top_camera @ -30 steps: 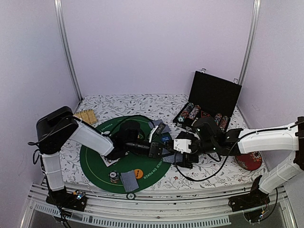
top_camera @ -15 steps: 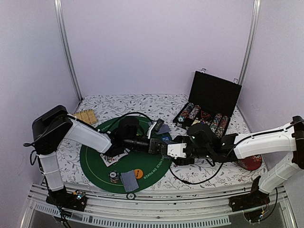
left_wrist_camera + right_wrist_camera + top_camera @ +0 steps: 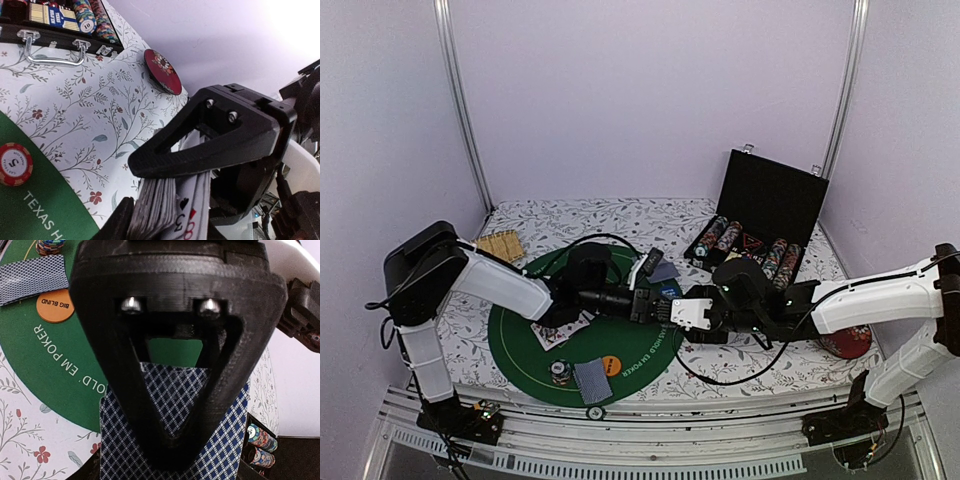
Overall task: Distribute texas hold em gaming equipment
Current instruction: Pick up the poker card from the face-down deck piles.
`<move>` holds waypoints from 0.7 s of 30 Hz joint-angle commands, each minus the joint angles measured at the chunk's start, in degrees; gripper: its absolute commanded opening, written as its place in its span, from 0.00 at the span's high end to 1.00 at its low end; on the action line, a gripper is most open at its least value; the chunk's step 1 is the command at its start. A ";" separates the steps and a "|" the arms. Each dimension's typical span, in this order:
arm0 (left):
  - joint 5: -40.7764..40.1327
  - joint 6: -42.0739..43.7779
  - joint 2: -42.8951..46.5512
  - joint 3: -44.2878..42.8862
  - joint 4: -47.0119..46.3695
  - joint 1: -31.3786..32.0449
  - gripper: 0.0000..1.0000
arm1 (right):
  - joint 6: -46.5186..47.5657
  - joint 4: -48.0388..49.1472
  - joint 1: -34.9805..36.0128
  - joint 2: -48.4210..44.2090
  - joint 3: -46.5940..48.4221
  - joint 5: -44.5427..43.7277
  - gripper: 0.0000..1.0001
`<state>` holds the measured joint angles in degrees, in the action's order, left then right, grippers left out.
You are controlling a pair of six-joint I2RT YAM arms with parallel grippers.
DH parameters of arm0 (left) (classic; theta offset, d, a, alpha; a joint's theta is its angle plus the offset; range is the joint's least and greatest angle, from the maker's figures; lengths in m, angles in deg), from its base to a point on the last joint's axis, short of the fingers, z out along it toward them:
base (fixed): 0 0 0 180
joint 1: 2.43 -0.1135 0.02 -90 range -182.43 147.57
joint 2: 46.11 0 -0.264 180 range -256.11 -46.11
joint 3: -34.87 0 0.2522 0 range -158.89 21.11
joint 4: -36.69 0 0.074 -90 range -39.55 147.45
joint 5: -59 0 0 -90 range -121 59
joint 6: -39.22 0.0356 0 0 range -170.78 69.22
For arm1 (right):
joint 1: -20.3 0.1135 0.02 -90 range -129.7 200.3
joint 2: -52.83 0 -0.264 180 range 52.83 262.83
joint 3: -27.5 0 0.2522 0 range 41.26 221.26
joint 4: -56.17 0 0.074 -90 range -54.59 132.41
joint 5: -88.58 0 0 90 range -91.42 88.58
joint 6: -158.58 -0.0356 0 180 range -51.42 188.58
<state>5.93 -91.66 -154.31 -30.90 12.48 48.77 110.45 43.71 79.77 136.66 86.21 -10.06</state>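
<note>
A deck of playing cards [image 3: 160, 202] with blue diamond backs [image 3: 227, 445] hangs between both grippers over the right rim of the green poker mat [image 3: 520, 340]. My left gripper [image 3: 150, 200] has its fingers a little apart around the deck, and the cards fan loosely, showing a 3 and an 8. My right gripper [image 3: 175, 462] is part open around the same deck. In the top view the left gripper [image 3: 655, 303] and the right gripper [image 3: 688, 312] meet tip to tip. On the mat lie face-down cards [image 3: 592, 380], a chip stack [image 3: 560, 372] and an orange Big Blind button [image 3: 611, 365].
An open black chip case [image 3: 760, 215] stands at the back right with rows of chips. A red round disc [image 3: 845, 338] lies under the right arm. A bamboo mat [image 3: 503, 243] sits at the back left. More cards [image 3: 560, 333] lie under the left arm. A red chip [image 3: 15, 164] rests on the mat.
The right gripper has narrowed around the deck. The left gripper's fingers have eased apart, and the left arm has shifted slightly left.
</note>
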 commanded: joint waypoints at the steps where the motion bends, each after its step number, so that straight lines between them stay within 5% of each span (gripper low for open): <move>1: -3.50 2.78 4.01 -0.70 5.38 -0.31 0.64 | -1.35 -0.29 -0.34 -0.41 0.39 -1.07 0.40; 5: -8.97 6.47 6.11 -1.78 13.88 -0.49 0.63 | -1.11 -0.45 -0.34 -0.57 0.10 -0.80 0.40; 15: -4.14 8.13 8.56 -0.95 12.87 -0.32 0.47 | -1.24 0.37 -0.57 -0.98 -0.57 -0.18 0.40; 21: -11.48 12.07 9.85 -2.57 21.98 -0.22 0.73 | -1.59 0.25 -0.91 -1.46 -0.70 0.34 0.41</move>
<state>-2.24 -82.92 -146.37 -31.55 28.39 48.66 109.84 43.34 79.44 136.57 86.16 -9.82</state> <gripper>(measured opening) 0.310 0.591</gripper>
